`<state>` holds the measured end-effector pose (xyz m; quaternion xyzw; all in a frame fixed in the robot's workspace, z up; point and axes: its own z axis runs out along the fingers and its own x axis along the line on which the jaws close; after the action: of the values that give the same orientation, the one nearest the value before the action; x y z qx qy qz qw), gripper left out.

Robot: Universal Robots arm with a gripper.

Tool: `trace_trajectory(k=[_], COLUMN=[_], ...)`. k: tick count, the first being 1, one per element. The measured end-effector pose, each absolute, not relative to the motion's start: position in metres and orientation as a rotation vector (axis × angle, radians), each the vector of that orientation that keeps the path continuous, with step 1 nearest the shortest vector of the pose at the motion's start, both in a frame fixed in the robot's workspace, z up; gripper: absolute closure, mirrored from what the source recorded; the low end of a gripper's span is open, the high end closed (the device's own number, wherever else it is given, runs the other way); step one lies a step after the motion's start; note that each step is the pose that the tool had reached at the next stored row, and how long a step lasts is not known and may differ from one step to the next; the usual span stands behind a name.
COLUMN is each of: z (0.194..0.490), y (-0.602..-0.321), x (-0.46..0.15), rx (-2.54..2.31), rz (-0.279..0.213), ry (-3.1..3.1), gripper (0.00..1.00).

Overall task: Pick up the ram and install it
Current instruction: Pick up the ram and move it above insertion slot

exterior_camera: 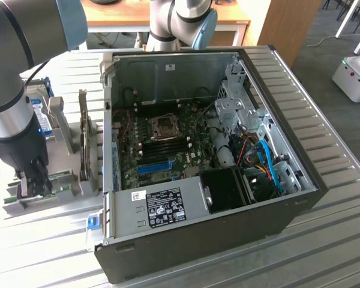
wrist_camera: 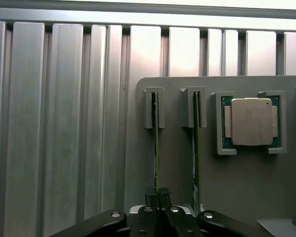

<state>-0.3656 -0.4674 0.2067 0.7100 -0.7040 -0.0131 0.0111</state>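
My arm (exterior_camera: 12, 90) stands upright at the exterior view's left, with the hand (exterior_camera: 33, 185) pointing straight down onto the grey holder (exterior_camera: 66, 180). The holder sits on the ribbed counter (exterior_camera: 336, 180), close beside the wall of the open computer case (exterior_camera: 228, 198). In the wrist view I see the fingers (wrist_camera: 147, 218) pressed together, pinching the ram (wrist_camera: 156, 148), which stands on edge in its holder slot. A second stick (wrist_camera: 196, 148) stands just beside it, with a processor (wrist_camera: 250, 121) beyond. Bare counter lies open on the ram's other side.

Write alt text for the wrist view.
The gripper is shut on the ram, a thin stick standing on edge in a grey holder. A second stick stands beside it, and a processor chip sits in its own recess.
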Motion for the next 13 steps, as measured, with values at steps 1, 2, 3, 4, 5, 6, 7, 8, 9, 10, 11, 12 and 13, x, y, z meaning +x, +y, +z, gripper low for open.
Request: trace_trajectory(k=[1,2,3,4,5,6,7,8,9,10,11,12,13], z=[0.208,0.211,0.214,0.216,0.217,0.219,0.221,0.222,0.223,0.225,0.226,0.228,0.229], y=[-0.467,-0.467,-0.467,-0.467,-0.467,-0.467,-0.467,-0.467,-0.467,-0.467,-0.467,-0.467,-0.467], x=[-0.366,-0.366,-0.366,-0.366,-0.366,-0.366,-0.366,-0.366,-0.366,-0.366,-0.366,-0.366,-0.366], rx=[2.215,2.215,2.215,2.215,2.215,2.215,2.215,2.215,2.215,2.215,2.215,2.215,2.215], rz=[-0.041,-0.041,-0.041,-0.041,-0.041,-0.041,-0.041,-0.041,-0.041,-0.041,-0.041,-0.041,-0.041], ry=[-2.196,-2.196,-2.196,-2.196,-2.196,-2.196,-2.196,-2.196,-2.196,-2.196,-2.196,-2.196,-2.196], gripper=[0.88,0.88,0.88,0.88,0.88,0.88,0.88,0.88,0.88,0.88,0.88,0.88,0.88])
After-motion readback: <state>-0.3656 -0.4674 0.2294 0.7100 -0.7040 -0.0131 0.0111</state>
